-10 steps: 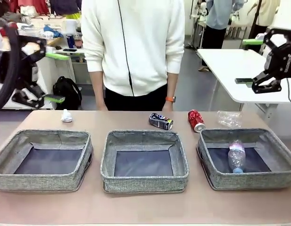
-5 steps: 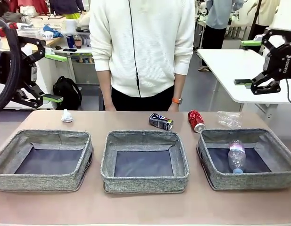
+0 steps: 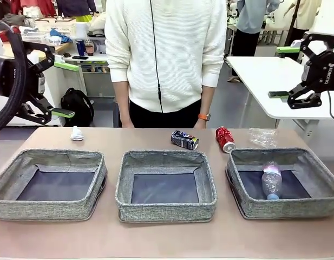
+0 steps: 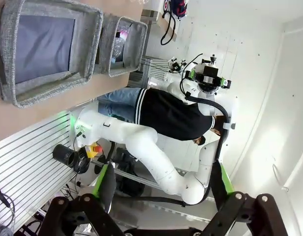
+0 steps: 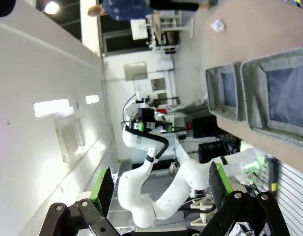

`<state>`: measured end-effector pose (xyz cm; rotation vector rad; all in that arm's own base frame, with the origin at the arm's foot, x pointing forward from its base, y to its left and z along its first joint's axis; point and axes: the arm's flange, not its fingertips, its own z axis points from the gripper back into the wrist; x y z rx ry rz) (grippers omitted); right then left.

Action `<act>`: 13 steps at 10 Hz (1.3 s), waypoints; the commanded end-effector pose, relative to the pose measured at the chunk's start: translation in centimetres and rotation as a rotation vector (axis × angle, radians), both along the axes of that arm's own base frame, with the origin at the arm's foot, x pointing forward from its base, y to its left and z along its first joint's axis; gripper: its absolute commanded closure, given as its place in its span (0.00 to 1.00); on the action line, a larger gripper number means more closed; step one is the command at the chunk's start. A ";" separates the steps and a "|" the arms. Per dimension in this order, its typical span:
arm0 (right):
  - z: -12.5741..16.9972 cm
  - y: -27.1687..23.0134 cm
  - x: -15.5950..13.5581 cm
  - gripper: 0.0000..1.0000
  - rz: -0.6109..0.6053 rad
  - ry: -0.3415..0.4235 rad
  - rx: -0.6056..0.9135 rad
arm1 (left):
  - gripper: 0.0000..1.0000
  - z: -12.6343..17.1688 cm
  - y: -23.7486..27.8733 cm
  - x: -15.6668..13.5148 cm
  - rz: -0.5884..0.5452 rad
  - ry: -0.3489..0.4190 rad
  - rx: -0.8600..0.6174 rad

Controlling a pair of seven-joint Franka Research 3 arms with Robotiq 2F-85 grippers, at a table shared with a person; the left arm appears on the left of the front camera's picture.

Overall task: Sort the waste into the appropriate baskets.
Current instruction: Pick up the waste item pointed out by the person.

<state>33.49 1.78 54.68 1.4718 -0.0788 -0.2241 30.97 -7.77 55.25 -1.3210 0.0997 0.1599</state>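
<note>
Front view first: three grey baskets sit in a row on the worktop [image 3: 167, 238], namely the left basket [image 3: 47, 210], middle basket [image 3: 165, 212] and right basket [image 3: 286, 208]. The bottle [image 3: 272, 180] lies inside the right basket, with its cap end pointing to 6 o'clock. Everything else is loose on the worktop on the 12 o'clock side of the baskets. The tissue wad [image 3: 76, 133] is beyond the left basket. The dark can [image 3: 184, 140] and red can [image 3: 225, 138] are tipped over, and the plastic bag [image 3: 263, 137] is so see-through it's hard to make out. A person [image 3: 164, 54] stands at 12 o'clock, cut off at the shoulders. The left claw [image 3: 64, 90] hangs up at 9 o'clock with its fingers apart and empty. The right claw [image 3: 283, 71] is at 3 o'clock, also spread and empty.

Left wrist view: the left claw [image 4: 162, 184] is wide apart at 6 o'clock with nothing in it. Two baskets [image 4: 48, 44] are at 10–11 o'clock, the nearer one cut off. The farther one holds something clear I can't really make out.

Right wrist view: the right claw [image 5: 160, 183] is spread at 6 o'clock. At 3 o'clock are two baskets, one clipped by the edge, and the tissue wad is tiny at 1 o'clock.
</note>
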 end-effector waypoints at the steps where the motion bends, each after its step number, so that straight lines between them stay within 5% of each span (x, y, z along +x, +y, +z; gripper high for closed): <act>1: 0.1 0.0 -0.1 0.00 0.007 -0.003 0.016 | 0.00 0.3 -0.1 0.0 0.010 0.008 -0.018; 13: 0.1 0.0 -0.1 0.00 0.007 -0.003 0.016 | 0.00 0.3 -0.1 0.0 0.010 0.008 -0.018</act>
